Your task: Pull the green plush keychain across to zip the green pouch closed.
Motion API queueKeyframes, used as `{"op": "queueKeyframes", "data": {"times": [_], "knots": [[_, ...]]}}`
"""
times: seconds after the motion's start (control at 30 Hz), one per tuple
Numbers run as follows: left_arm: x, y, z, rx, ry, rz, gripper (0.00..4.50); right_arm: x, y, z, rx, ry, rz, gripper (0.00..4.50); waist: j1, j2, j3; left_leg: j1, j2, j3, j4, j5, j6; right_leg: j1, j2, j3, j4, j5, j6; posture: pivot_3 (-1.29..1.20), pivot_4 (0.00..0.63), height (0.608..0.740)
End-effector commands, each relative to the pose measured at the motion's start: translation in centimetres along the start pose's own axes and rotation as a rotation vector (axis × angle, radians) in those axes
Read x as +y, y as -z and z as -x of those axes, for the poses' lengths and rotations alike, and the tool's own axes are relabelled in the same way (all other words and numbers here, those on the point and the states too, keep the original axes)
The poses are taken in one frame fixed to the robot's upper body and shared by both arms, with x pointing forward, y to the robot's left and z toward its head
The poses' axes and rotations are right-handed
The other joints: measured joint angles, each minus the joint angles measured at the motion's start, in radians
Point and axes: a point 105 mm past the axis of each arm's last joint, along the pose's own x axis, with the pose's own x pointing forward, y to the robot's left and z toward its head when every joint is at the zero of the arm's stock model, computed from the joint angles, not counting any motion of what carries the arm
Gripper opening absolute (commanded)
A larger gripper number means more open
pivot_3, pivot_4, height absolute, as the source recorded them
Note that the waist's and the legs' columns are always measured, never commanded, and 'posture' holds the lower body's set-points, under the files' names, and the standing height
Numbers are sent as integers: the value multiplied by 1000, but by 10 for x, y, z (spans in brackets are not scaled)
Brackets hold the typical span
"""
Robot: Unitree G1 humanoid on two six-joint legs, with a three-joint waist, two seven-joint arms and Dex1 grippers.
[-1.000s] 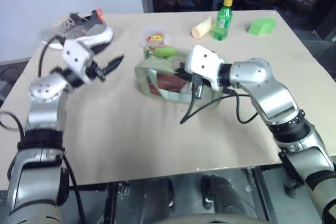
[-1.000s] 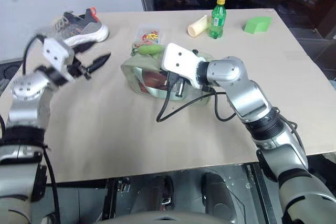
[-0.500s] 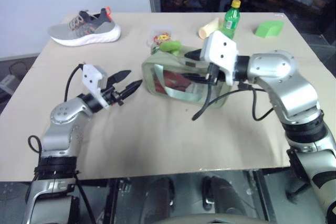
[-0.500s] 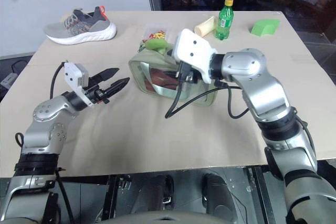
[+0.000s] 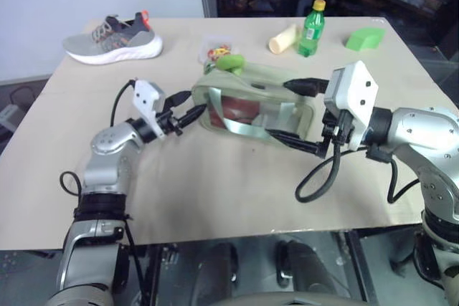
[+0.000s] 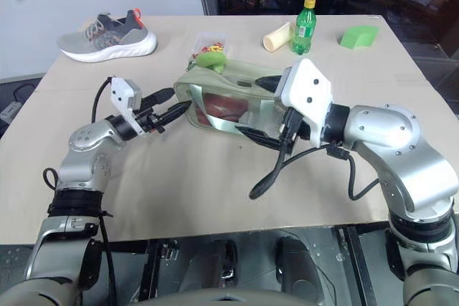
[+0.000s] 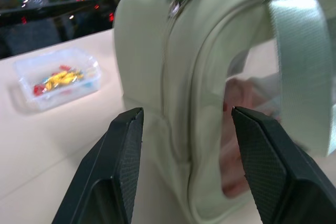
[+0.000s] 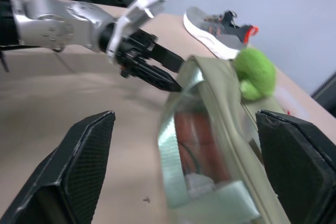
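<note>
The green pouch (image 5: 252, 102) lies in the middle of the table, with red contents showing through its clear side. The green plush keychain (image 5: 229, 62) sits on top at the pouch's far left end, also seen in the right wrist view as a fuzzy ball (image 8: 254, 74). My left gripper (image 5: 192, 107) is open at the pouch's left end, its fingers on either side of that end (image 7: 173, 93). My right gripper (image 5: 280, 111) is open wide at the pouch's right end, one finger above it and one in front of it.
A grey shoe (image 5: 115, 36) lies at the back left. A small clear box (image 5: 217, 49) stands just behind the keychain. A cream cylinder (image 5: 282, 38), a green bottle (image 5: 310, 28) and a green wedge (image 5: 364, 37) stand at the back right. A black cable (image 5: 319, 177) hangs from my right wrist.
My right gripper has opened and drawn back from the pouch's top to its right end. My left gripper has moved right, up to the pouch's left end.
</note>
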Motion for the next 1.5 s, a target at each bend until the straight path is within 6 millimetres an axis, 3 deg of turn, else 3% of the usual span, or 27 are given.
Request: {"op": "queueKeyframes", "data": {"times": [0.03,0.13,0.23,0.3,0.57,1.1,1.23,1.5], "knots": [[3,-11,-3,-29,13,-40,2733,4,-7,4,-27,6,43,4447,0,0,0,0,0,0,0,0,0,0,0,0,0,0,0,0,150,740],[5,-12,-3,-31,14,-39,2733,4,-5,4,-18,16,42,4447,0,0,0,0,0,0,0,0,0,0,0,0,0,0,0,0,150,740],[7,-15,-2,-41,12,-41,1938,2,-5,4,-23,24,39,4500,0,0,0,0,0,-2,0,0,0,0,0,0,0,0,0,0,150,740],[7,-18,1,-49,14,-41,1134,2,-5,3,-20,23,44,4500,0,0,0,0,0,-2,0,0,0,0,0,0,0,0,0,0,150,740],[6,-20,13,-44,39,-46,1134,3,-2,1,-10,4,42,4500,0,0,0,0,0,-3,0,0,0,0,0,0,0,0,0,0,150,740],[9,-19,3,-30,35,-61,1134,-10,-15,-18,-57,-5,79,4500,0,0,0,0,0,-3,0,0,0,0,0,0,0,0,0,0,150,740],[9,-21,3,-41,33,-62,38,-26,-21,-31,-55,26,80,4500,-1,0,0,0,0,-2,0,0,0,0,0,0,0,0,0,0,150,740],[5,-19,5,-48,29,-66,38,-79,-20,-90,33,180,73,4500,-3,0,0,0,0,4,1,0,0,0,0,0,1,2,-3,0,150,740]]}}
